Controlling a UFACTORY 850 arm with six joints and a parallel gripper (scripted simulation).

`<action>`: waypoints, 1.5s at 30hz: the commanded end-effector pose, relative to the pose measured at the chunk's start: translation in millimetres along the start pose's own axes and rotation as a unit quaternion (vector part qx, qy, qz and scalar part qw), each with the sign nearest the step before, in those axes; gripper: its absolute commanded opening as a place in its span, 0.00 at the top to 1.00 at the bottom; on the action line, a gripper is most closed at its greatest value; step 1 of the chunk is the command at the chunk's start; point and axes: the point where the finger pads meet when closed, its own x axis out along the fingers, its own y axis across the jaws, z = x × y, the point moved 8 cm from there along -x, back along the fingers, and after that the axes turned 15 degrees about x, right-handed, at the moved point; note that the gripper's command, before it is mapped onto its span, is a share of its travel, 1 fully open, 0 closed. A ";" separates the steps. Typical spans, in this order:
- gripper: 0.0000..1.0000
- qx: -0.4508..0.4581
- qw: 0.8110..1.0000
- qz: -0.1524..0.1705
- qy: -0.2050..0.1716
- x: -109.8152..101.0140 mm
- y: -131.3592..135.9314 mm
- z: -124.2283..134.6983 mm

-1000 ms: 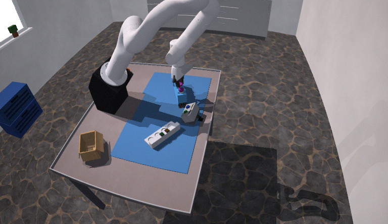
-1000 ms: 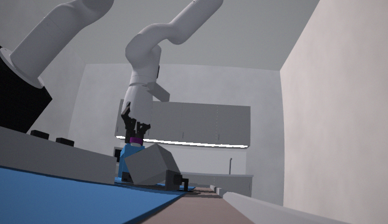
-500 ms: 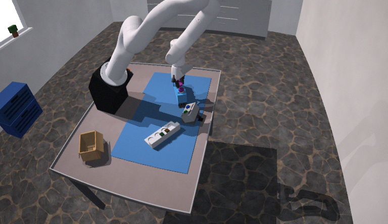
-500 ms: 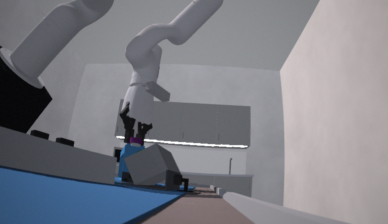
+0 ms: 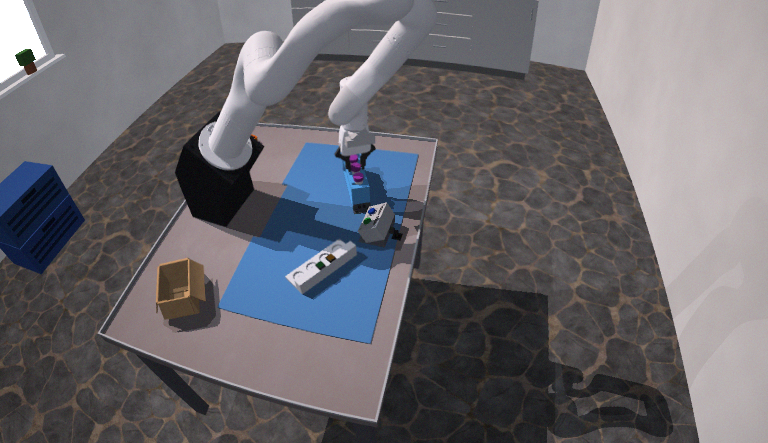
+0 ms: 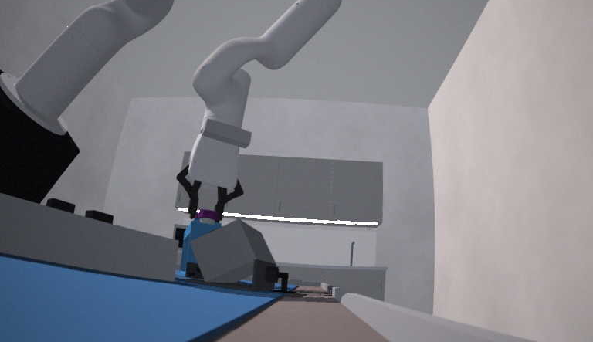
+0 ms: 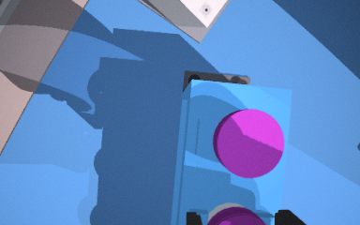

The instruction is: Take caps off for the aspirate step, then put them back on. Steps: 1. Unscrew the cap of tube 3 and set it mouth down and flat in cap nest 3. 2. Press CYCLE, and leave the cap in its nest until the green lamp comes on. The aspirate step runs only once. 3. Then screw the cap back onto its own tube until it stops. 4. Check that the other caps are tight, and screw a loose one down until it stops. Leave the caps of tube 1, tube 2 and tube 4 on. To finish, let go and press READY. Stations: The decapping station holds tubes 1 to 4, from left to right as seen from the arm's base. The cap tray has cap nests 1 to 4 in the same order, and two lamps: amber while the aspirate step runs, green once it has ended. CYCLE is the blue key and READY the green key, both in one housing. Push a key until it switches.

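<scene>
The blue decapping station (image 5: pixel 359 196) (image 7: pixel 277 187) bears a row of magenta caps. My gripper (image 5: pixel 356 167) (image 7: pixel 240 218) is open, its fingers low on either side of the tube 3 cap (image 7: pixel 236 217), with small gaps in the wrist view. A pale tube rim shows beside that cap. The tube 4 cap (image 5: pixel 357 178) (image 6: pixel 208 214) (image 7: pixel 249 143) sits on the near end. A cap farther back is partly hidden by the fingers. The white cap tray (image 5: pixel 305 285) has empty nests; its green lamp (image 5: pixel 320 265) and amber lamp (image 5: pixel 330 257) look dark.
The grey key housing (image 5: pixel 378 232) (image 6: pixel 227 255) with the blue key (image 5: pixel 371 210) and green key (image 5: pixel 367 221) stands close to the station's near end. An open cardboard box (image 5: pixel 195 296) stands at the table's left. A blue mat (image 5: pixel 254 296) lies under the stations.
</scene>
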 end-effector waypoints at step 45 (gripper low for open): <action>1.00 0.333 0.943 -0.011 -0.015 -0.1 2.4 -1.8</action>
